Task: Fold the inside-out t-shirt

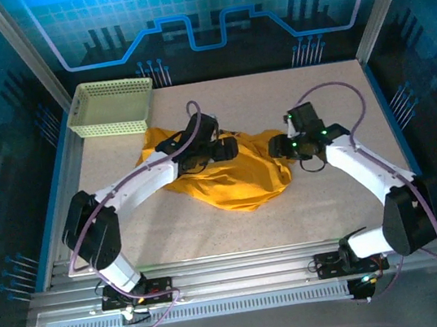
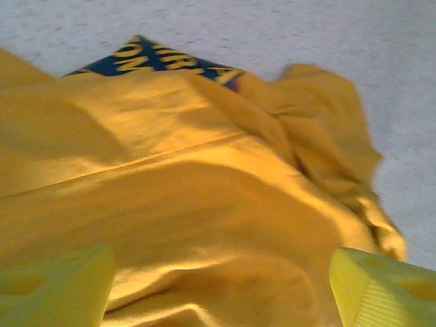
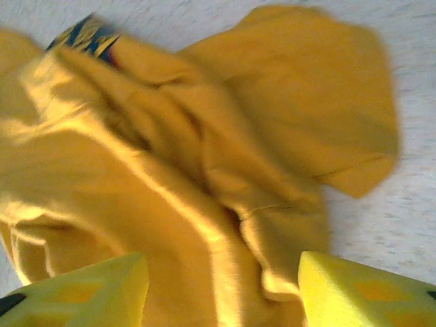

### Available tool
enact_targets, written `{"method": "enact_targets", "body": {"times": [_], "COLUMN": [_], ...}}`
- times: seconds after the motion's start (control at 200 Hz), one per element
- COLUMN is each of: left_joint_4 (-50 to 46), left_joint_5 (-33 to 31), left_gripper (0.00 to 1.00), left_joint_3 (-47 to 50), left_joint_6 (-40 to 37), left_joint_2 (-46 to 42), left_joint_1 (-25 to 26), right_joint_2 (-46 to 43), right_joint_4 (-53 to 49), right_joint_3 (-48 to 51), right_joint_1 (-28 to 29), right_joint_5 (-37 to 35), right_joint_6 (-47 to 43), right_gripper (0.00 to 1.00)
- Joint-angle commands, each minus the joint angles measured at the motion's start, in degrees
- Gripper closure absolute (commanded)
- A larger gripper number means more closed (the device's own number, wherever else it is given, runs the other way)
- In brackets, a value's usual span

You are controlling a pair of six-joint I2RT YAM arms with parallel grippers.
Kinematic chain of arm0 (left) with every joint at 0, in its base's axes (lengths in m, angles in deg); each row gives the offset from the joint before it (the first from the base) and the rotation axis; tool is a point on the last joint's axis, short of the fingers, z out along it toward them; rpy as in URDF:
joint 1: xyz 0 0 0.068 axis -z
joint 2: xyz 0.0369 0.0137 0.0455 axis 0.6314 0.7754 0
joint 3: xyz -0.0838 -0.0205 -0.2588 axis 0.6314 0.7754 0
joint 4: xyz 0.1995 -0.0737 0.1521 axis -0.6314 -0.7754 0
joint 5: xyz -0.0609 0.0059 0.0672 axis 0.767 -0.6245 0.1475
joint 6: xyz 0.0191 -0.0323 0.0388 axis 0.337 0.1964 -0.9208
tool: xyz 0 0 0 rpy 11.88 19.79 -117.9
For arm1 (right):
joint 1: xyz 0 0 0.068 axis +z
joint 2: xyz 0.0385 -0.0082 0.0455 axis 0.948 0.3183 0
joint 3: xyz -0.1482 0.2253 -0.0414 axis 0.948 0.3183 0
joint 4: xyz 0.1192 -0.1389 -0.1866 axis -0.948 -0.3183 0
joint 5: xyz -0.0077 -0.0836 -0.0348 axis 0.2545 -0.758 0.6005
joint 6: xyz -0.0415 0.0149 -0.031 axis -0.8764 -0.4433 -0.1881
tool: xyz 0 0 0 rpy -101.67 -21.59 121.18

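the left gripper (image 2: 218,279) has its two yellow fingers (image 2: 61,286) wide apart, holding nothing. the mustard-yellow t-shirt (image 2: 204,184) lies bunched up right under them. just past the fingers, a bit of dark blue print (image 2: 157,58) peeks out. the right gripper (image 3: 221,286) is spread apart too, over a floppy flap (image 3: 327,116) of the shirt. far from both grippers, a pale mesh basket (image 1: 111,105) sits on the table (image 1: 332,204).

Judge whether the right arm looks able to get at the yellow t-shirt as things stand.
Probably yes. The right gripper hangs with its jaws open right over the t-shirt, close above its crumpled cloth, and nothing lies in the way.
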Motion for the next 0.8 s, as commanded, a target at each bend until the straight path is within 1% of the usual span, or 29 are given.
{"method": "enact_targets", "body": {"times": [0.0, 0.175, 0.275, 0.38, 0.57, 0.705, 0.795], "left_joint_4": [-5.25, -4.30, -3.76, -3.57, -8.02, -11.75, -14.05], "left_joint_5": [-1.56, -0.07, 2.26, 2.97, 2.64, 0.67, 0.33], "left_gripper": [0.14, 0.14, 0.13, 0.11, 0.09, 0.13, 0.20], "left_joint_3": [-1.43, -5.14, -8.94, -12.27, -20.25, -25.54, -28.23], "left_joint_6": [0.03, 0.93, 1.65, 3.27, 5.67, 6.20, 6.39], "left_joint_2": [4.59, 10.45, 12.71, 14.15, 19.76, 24.23, 26.93], "left_joint_1": [0.05, -1.36, -1.46, -1.38, -1.24, -0.62, -0.23], "right_joint_2": [3.47, 8.88, 11.46, 13.77, 20.65, 24.80, 26.60], "right_joint_4": [0.76, 3.79, 4.98, 5.68, 5.05, 5.42, 5.37], "right_joint_3": [-1.15, -1.46, -3.43, -6.11, -11.35, -13.49, -14.39], "right_joint_1": [1.81, 1.66, 0.63, -0.19, -1.93, -2.22, -2.22], "right_joint_5": [-1.60, -2.51, -1.91, -1.96, -1.79, -1.12, -0.18], "right_joint_6": [0.51, 0.95, 0.06, -1.38, -2.24, -2.67, -2.75], "right_gripper": [0.37, 0.40, 0.43, 0.43, 0.43, 0.44, 0.47]}}
